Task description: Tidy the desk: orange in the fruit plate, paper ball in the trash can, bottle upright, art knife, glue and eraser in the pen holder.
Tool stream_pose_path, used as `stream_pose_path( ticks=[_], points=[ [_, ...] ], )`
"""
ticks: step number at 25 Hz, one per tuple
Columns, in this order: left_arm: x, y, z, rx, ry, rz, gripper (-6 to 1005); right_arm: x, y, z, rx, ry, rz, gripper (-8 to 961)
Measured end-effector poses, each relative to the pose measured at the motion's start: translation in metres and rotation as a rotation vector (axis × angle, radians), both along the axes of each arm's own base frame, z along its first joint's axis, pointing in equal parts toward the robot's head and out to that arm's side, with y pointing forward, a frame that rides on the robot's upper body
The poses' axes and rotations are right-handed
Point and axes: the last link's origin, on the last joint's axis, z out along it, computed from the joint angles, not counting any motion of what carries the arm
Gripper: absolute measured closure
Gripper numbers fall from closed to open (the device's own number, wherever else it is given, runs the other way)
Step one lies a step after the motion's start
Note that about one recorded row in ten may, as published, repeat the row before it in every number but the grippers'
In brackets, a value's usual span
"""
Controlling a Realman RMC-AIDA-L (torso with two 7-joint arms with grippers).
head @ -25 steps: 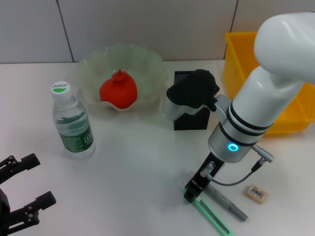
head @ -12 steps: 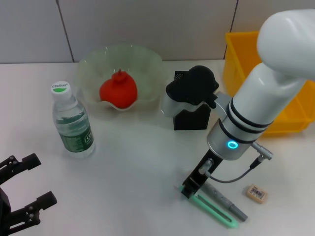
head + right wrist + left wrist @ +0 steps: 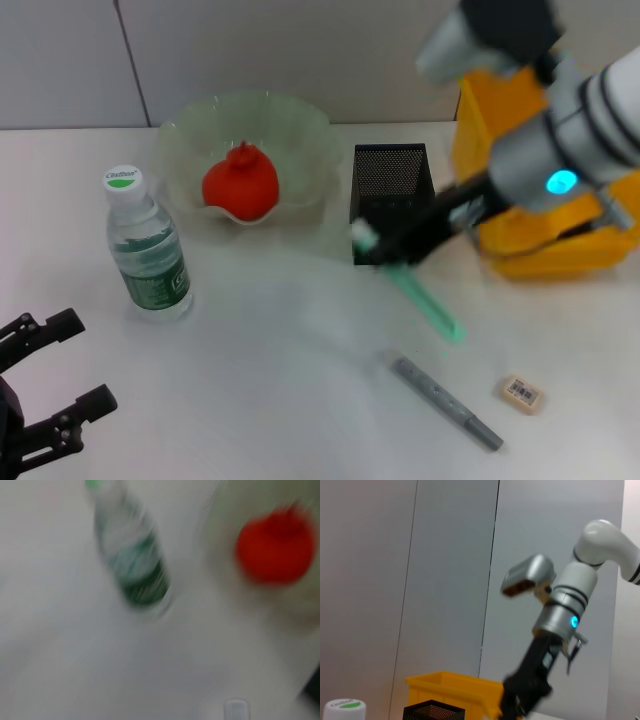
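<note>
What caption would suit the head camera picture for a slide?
Right pincer carries the green art knife beside the black pen holder; the bottle stands upright and the left pincer waits open.

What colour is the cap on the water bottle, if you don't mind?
The cap is white with a green label, clearest in the head view.

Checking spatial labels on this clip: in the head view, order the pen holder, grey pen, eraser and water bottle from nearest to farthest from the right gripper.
1. Pen holder: right beside the right gripper, just behind it.
2. Grey pen: on the table, nearer the robot.
3. Eraser: beside the pen, toward the robot's right.
4. Water bottle: upright, far across on the robot's left.
</note>
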Motion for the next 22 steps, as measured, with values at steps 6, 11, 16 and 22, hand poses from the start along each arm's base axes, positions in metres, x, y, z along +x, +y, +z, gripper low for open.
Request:
stream_pose_path(
  ticks=[6,11,16,22],
  points=[
    [0.001,0.002,0.0,0.009,-0.004,0.001,151,-0.008,0.017,0.035,0.225,0.08,0.162,787],
    [0.0,0.001,-0.001,0.018,-0.013,0.011,151,-0.009,0.03,0.028,0.339,0.144,0.297,787],
    [-0.001,0.0,-0.001,0.022,-0.022,0.022,151,-0.007,0.039,0.016,0.378,0.185,0.357,788],
    [-0.001,0.0,-0.002,0.02,-0.027,0.026,151,-0.001,0.05,0.004,0.444,0.178,0.412,781]
  ],
)
